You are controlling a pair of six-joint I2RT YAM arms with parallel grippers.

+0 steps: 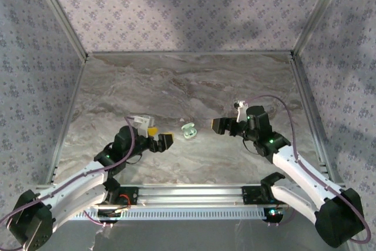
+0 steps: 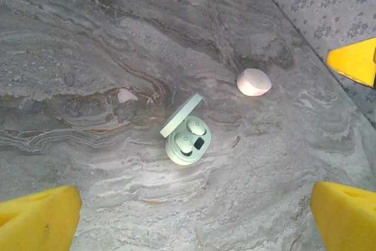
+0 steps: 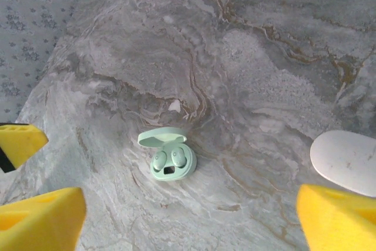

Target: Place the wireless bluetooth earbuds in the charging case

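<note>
The mint charging case (image 1: 189, 131) lies open on the marble table between my two grippers, its lid tilted up. Two mint earbuds (image 2: 197, 126) (image 3: 179, 156) sit side by side in its wells, above a small dark window. My left gripper (image 1: 160, 136) hangs just left of the case, open, with nothing between its yellow pads (image 2: 41, 218). My right gripper (image 1: 228, 117) hangs just right of the case, also open and empty. In the wrist views the case (image 2: 187, 136) (image 3: 167, 157) lies ahead of each gripper (image 2: 194, 216) (image 3: 191, 221), apart from the fingers.
A shut white oval pod (image 2: 254, 82) (image 3: 346, 160) lies on the table close to my right gripper's finger (image 3: 338, 218). Patterned walls (image 1: 188, 10) with metal frame rails enclose the table on three sides. Bare marble (image 1: 176, 80) stretches behind the case.
</note>
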